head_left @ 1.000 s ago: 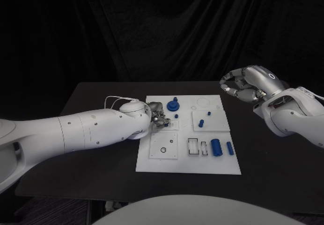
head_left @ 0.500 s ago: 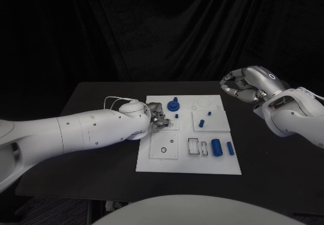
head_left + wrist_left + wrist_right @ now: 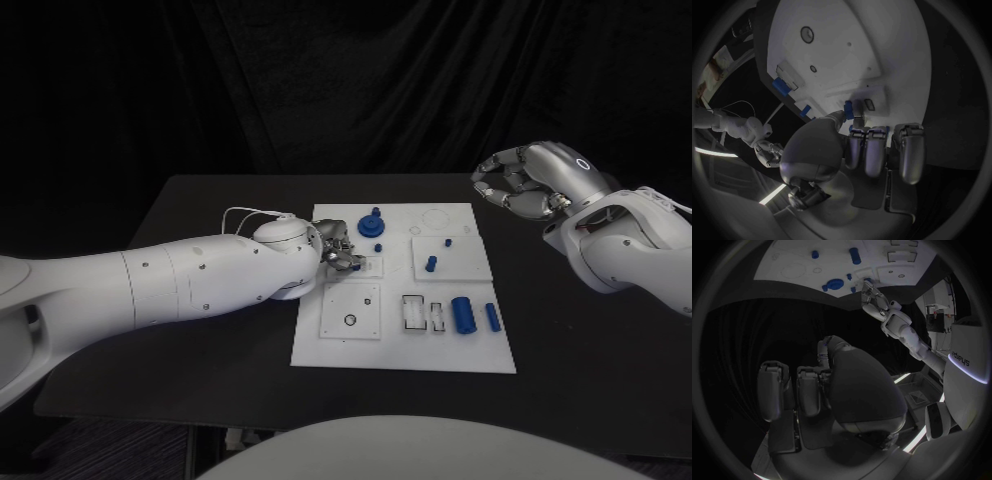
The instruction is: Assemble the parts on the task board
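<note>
Left hand (image 3: 336, 250) pinches a small blue part (image 3: 848, 106) over the board (image 3: 404, 350), mid-insertion I judge; next I must seat it squarely. Right hand (image 3: 522, 180) hangs curled, empty, beside the board.

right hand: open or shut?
Shut. The right hand hangs above the table beyond the white board with its fingers curled in; the right wrist view shows nothing in them.

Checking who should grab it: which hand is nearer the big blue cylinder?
Left. The left hand is over the task board, across from the big blue cylinder; the right hand hangs beyond the board's far corner.
</note>
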Controlling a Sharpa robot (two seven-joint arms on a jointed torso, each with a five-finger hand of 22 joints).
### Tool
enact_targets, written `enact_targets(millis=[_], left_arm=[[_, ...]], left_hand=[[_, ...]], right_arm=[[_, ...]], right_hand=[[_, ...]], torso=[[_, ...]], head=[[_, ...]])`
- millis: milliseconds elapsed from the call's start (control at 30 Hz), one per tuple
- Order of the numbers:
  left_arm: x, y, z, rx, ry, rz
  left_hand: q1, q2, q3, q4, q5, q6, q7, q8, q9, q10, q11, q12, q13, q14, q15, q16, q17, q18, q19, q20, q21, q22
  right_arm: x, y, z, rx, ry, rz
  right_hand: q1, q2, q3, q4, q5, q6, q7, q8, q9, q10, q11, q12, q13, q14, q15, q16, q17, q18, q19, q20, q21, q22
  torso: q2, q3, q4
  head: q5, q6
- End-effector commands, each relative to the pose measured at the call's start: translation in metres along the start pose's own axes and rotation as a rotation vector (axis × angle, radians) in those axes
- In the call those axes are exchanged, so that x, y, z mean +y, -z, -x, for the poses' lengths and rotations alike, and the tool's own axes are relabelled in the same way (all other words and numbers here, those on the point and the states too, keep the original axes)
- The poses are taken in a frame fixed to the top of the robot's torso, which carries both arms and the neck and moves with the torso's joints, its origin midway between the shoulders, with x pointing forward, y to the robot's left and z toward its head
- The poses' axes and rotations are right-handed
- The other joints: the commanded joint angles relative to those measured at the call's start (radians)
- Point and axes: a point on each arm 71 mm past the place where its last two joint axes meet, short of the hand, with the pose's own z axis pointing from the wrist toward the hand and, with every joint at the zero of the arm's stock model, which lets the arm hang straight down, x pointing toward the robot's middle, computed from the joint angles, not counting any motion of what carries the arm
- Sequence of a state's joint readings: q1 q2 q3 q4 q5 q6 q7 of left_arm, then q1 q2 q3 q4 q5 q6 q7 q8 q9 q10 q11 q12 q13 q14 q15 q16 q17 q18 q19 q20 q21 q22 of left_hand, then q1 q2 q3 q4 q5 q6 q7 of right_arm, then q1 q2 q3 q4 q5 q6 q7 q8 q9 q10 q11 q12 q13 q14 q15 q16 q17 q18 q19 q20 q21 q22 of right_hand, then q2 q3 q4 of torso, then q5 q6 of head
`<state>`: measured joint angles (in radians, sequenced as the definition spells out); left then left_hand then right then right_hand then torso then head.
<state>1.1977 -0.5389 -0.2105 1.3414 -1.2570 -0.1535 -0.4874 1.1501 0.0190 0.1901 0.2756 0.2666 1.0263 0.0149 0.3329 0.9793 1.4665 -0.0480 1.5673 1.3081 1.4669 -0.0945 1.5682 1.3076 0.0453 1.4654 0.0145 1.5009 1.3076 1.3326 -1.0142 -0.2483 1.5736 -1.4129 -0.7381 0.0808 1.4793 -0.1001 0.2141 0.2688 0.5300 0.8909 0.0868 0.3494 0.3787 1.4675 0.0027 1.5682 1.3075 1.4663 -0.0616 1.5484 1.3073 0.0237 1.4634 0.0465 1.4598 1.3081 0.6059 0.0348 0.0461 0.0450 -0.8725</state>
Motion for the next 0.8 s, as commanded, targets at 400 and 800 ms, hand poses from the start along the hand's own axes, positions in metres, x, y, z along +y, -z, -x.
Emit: enact_targets(millis=[400,800], left_arm=[[-0.0010,-0.0004,-0.0037,-0.015,0.017,-0.039],[0.0032,-0.0022,-0.0048,-0.019,0.021,-0.027]], left_hand=[[-0.126,0.010,-0.082,0.015,-0.105,0.025,0.015,-0.062,-0.006,0.104,0.006,0.004,0.263,0.104,0.003,0.003,0.263,-0.008,0.017,0.007,-0.009,0.130],[-0.279,0.050,-0.206,0.017,-0.190,0.048,0.017,-0.100,0.006,0.104,0.008,0.004,0.263,0.104,0.005,0.003,0.263,-0.008,0.017,0.009,-0.013,0.132]], right_arm=[[-0.0018,0.0008,-0.0016,0.007,0.000,-0.023],[-0.0023,0.0014,-0.0026,0.012,-0.001,-0.028]], right_hand=[[0.009,0.002,0.007,-0.002,0.007,0.005,0.005,0.005,-0.002,0.092,0.007,-0.007,0.252,0.097,0.006,-0.006,0.236,0.006,0.049,0.007,-0.006,0.223],[0.007,0.003,0.008,0.000,0.006,0.004,0.006,0.005,-0.003,0.090,0.008,-0.009,0.250,0.097,0.006,-0.006,0.236,0.006,0.049,0.008,-0.006,0.223]], torso=[[0.001,0.0000,-0.0017],[0.001,-0.0005,-0.0023]], head=[[0.002,0.000],[0.003,0.000]])
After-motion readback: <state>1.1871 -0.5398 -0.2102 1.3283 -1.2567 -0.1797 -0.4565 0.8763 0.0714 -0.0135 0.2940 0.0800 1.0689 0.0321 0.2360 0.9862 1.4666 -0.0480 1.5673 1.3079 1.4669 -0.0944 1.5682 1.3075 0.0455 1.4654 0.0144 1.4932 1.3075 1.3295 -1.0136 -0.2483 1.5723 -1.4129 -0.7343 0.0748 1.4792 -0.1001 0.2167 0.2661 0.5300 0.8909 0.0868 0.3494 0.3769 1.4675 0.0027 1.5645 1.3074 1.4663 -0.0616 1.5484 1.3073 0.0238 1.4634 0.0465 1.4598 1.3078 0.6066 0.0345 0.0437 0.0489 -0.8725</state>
